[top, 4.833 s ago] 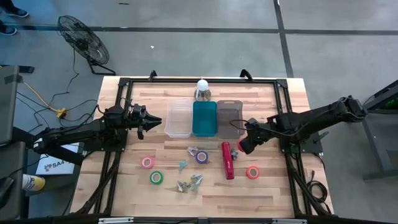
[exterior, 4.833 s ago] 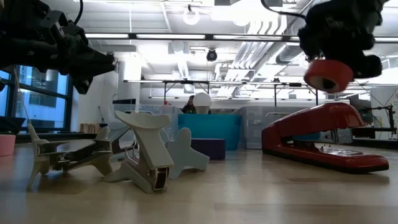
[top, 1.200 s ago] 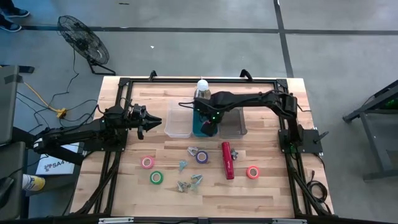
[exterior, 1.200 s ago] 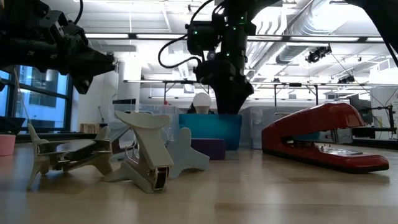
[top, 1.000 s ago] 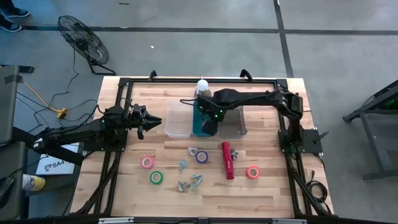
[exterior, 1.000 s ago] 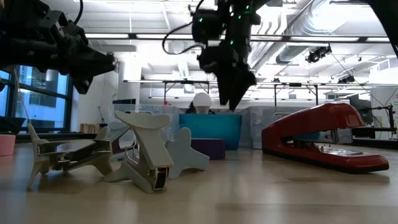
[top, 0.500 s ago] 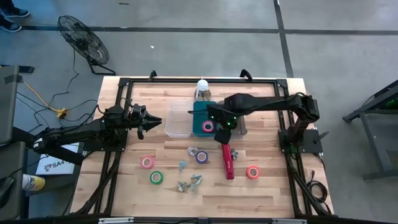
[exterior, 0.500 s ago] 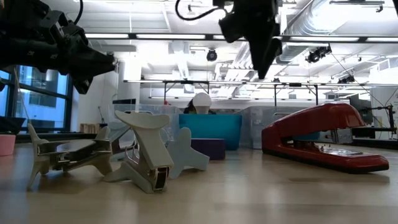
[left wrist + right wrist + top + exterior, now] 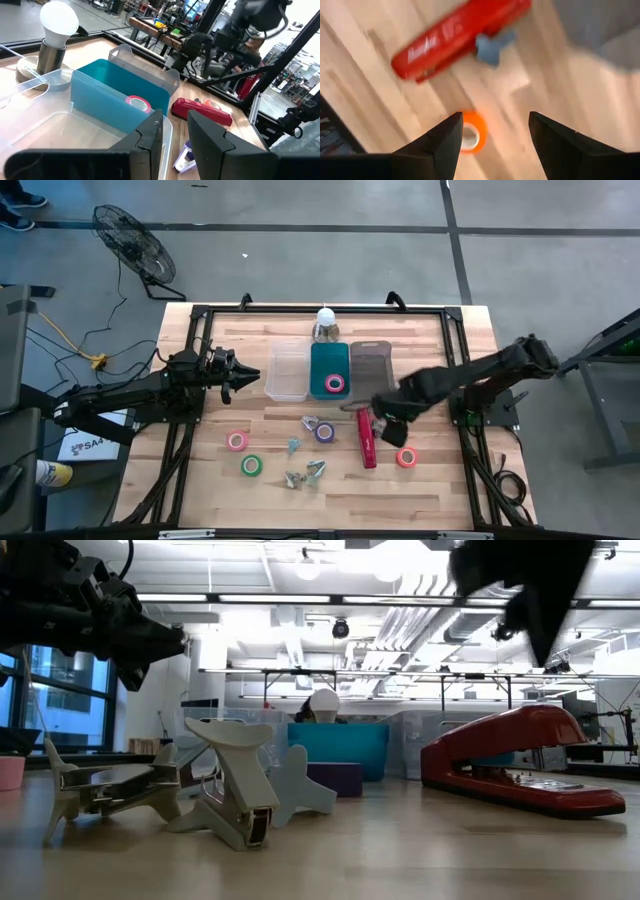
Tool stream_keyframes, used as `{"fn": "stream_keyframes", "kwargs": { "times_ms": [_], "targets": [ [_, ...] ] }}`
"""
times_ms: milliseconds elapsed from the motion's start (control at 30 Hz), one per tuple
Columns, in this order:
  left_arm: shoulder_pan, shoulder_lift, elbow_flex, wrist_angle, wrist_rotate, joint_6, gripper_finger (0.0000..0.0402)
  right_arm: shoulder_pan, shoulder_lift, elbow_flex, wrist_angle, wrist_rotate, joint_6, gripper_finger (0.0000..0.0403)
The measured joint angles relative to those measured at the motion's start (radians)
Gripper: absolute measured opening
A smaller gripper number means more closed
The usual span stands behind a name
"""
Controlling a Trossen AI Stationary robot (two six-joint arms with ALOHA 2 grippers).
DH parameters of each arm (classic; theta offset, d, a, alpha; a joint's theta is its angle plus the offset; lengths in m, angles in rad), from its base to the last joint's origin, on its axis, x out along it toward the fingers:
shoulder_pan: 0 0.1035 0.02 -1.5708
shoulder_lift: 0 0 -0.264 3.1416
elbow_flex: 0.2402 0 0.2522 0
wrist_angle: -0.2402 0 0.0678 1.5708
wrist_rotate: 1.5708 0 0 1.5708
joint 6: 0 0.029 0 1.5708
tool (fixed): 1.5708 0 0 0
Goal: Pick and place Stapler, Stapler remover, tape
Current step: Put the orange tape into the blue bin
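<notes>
I count 1 pink tape roll [image 9: 336, 384] lying in the glossy teal plastic bin [image 9: 318, 355]. Left on the pale wood table [image 9: 440, 480]: the long red stapler [image 9: 366, 438], 4 hollow tape rings, several silvery claws. My right gripper [image 9: 388, 426] hangs empty, fingers spread, between the stapler and an orange-red ring [image 9: 406, 456]. My left gripper [image 9: 250, 373] waits beside the clear bin [image 9: 286, 372], slightly parted, empty.
</notes>
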Motion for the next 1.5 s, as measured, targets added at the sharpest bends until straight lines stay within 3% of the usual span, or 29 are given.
{"fn": "stream_keyframes", "kwargs": {
  "times_ms": [233, 500, 1000, 1500],
  "targets": [
    [0.000, 0.000, 0.000, 0.000, 0.002, 0.000, 0.0089, 0.149, -0.042, -0.094, 0.038, -0.026, 0.274, 0.0216],
    [0.000, 0.000, 0.000, 0.000, 0.002, 0.000, 0.0089, 0.262, -0.011, -0.202, 0.263, -0.083, 0.509, 0.0214],
    [0.000, 0.000, 0.000, 0.000, -0.002, 0.000, 0.0089, 0.286, 0.137, -0.252, 0.424, -0.085, 0.546, 0.0213],
    [0.000, 0.000, 0.000, 0.000, -0.001, 0.000, 0.0089, 0.286, 0.254, -0.248, 0.440, -0.081, 0.633, 0.0208]
  ]
}}
